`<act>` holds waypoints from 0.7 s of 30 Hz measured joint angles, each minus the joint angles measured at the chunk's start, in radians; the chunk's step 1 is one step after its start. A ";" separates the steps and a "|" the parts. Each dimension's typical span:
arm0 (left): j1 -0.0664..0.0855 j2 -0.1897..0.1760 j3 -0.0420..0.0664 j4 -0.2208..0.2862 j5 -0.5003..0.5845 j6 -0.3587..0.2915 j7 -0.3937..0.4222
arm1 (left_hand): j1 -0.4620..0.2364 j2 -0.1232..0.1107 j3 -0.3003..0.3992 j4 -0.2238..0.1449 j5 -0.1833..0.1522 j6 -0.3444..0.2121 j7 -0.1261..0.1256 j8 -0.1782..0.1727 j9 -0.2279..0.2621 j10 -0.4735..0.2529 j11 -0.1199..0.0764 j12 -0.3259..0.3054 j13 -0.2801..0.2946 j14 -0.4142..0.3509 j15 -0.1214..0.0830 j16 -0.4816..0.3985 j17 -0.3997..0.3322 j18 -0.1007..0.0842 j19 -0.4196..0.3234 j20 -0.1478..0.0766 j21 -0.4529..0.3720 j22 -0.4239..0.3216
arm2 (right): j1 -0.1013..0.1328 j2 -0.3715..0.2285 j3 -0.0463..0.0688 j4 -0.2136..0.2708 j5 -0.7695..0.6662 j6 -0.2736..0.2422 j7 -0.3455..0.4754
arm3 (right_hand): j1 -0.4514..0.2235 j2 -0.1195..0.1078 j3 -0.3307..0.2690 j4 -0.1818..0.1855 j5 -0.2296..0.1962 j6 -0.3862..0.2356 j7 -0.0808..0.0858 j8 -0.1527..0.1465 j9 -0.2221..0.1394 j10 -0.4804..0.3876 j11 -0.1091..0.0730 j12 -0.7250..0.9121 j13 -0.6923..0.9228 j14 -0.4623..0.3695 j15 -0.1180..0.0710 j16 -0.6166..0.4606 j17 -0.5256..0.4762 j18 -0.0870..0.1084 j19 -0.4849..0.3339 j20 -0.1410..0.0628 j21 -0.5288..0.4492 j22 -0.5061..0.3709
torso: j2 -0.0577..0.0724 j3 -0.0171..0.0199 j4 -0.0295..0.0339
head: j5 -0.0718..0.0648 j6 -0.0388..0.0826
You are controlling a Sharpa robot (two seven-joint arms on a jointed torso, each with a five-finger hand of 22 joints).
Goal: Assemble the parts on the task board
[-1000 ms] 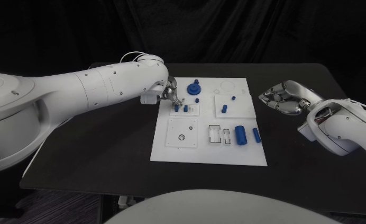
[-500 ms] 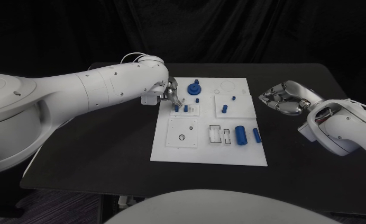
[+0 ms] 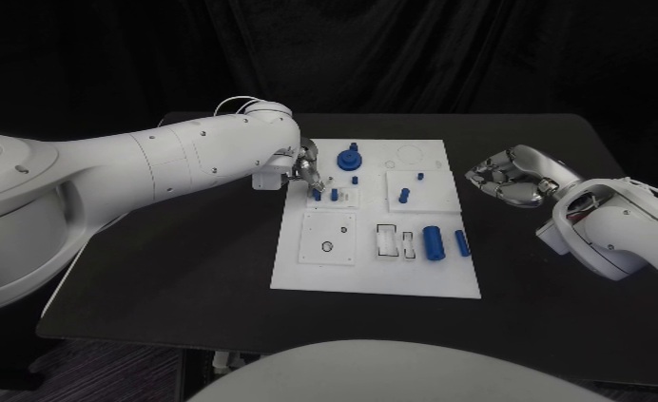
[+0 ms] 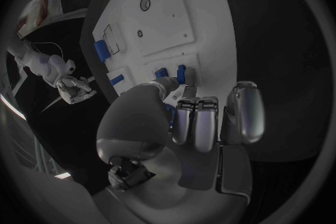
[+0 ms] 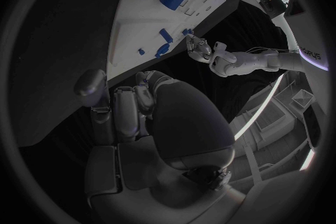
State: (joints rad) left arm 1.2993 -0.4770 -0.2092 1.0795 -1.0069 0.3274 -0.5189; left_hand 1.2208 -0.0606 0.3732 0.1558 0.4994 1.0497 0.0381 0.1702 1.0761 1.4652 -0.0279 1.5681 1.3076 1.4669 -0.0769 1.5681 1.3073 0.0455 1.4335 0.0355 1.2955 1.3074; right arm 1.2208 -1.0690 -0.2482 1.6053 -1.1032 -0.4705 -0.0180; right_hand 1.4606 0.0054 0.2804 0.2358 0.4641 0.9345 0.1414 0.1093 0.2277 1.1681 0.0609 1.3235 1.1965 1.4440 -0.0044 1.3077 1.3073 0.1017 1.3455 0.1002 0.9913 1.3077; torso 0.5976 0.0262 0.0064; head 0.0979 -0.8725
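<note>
Left hand (image 3: 304,170) sits at the left edge of the task board (image 3: 377,274), fingertips (image 4: 189,89) down on a small upright blue peg (image 4: 181,73) in the small oblong block of the board's left column; a second short blue peg (image 4: 161,73) stands just beside it. The wrist view shows thumb and a finger closing on the peg, so I read it as pinched, with the remaining fingers curled back over the palm. Judgement: the step in hand is seating this peg in its hole. To do it well, keep the peg upright over the hole, press straight down rather than sideways, and keep the curled fingers off the neighbouring peg so it is not tipped. Right hand (image 3: 511,176) hovers over the counter (image 3: 205,269) off the board's right edge, well apart from it, fingers curled in on nothing. Elsewhere on the board: a round blue knob (image 3: 350,159) at the far end, a short blue peg (image 3: 403,196) in the right-hand block, a thick blue cylinder (image 3: 432,242) and a slimmer blue bar (image 3: 461,244) lying near the right edge, not yet placed. Against the earlier frames: no clear shift; the left hand stays on the same peg, the right hand holds its place, and the parts lie as they did.
</note>
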 measured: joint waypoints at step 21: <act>-0.005 -0.080 -0.002 0.101 0.002 -0.122 0.006 | -0.033 -0.003 0.028 -0.011 -0.025 0.005 -0.002 -0.003 0.012 0.000 0.000 0.000 0.000 0.000 0.000 0.000 0.000 0.000 0.000 0.000 0.000 0.000 | 0.000 -0.003 0.000 -0.001 0.000 0.002 -0.001 | 0.000 0.000 0.000 0.000 0.000 0.000 0.000 0.000 0.000 -0.011 0.004 -0.011 -0.011 -0.007 0.000 -0.015 0.000 0.000 -0.011 0.004 -0.022 0.000 | 0.000 0.0001 -0.0001 | -0.002 0.000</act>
State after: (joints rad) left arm 1.2947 -0.5565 -0.2107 1.1802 -1.0045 0.2056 -0.5128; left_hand 1.1875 -0.0637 0.4009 0.1446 0.4744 1.0545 0.0361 0.1672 1.0876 1.4651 -0.0279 1.5681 1.3076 1.4669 -0.0769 1.5681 1.3074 0.0455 1.4335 0.0356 1.2954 1.3074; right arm 1.2208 -1.0716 -0.2482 1.6039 -1.1032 -0.4687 -0.0193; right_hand 1.4606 0.0054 0.2804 0.2358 0.4641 0.9344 0.1415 0.1093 0.2277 1.1573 0.0645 1.3125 1.1855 1.4371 -0.0043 1.2926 1.3073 0.1017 1.3348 0.1038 0.9697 1.3075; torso 0.5975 0.0263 0.0063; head 0.0956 -0.8725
